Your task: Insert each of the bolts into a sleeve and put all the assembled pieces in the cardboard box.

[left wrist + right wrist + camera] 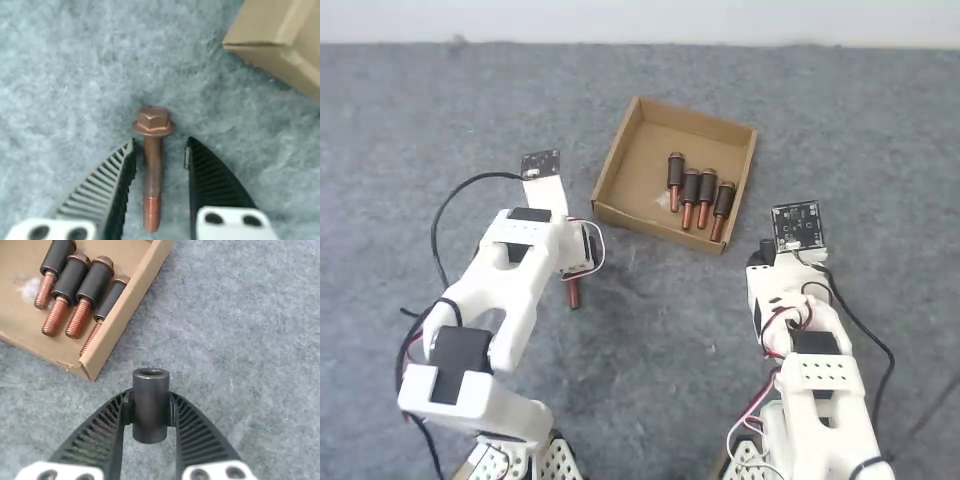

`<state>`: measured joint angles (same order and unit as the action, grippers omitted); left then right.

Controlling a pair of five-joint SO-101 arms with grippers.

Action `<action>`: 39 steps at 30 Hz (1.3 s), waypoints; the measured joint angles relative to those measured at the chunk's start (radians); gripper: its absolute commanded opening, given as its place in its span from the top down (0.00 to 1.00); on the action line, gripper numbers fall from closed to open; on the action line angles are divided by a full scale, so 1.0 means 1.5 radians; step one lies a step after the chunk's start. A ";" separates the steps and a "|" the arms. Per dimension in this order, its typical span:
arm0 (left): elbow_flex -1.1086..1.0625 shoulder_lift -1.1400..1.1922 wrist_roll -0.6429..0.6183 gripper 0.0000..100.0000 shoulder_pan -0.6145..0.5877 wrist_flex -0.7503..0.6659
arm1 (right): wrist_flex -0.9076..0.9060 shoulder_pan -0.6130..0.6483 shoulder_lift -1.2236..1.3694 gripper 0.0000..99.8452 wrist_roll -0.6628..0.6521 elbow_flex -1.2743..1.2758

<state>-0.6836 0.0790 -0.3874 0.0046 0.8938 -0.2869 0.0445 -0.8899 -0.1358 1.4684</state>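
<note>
A copper bolt lies on the grey carpet with its hex head pointing away from my left gripper. That gripper is open, its fingers straddling the shaft with a small gap on each side. From above, the bolt pokes out below the left gripper, just in front of the cardboard box. My right gripper is shut on a black sleeve, held upright with its bore showing, near the box's corner. Several assembled pieces lie side by side in the box.
Grey carpet covers the whole table. The box corner stands just beyond the bolt. The right arm sits to the right of the box. Open carpet lies between the two arms.
</note>
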 measured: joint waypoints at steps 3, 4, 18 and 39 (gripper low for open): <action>0.001 0.001 -0.003 0.96 0.002 -0.001 | 0.000 0.000 0.000 0.99 0.000 0.000; 0.002 0.001 -0.005 0.97 0.002 -0.001 | 0.000 -0.001 0.000 0.99 0.000 0.000; 0.006 0.002 -0.005 0.99 0.001 -0.004 | 0.004 -0.002 0.000 0.99 0.000 0.002; -0.088 -0.078 0.064 0.99 -0.116 -0.165 | 0.426 0.060 0.000 0.99 0.000 0.045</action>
<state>-0.8155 -0.0376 -0.2908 -0.1688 0.6467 0.3514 0.1350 -0.8899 -0.1358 1.5359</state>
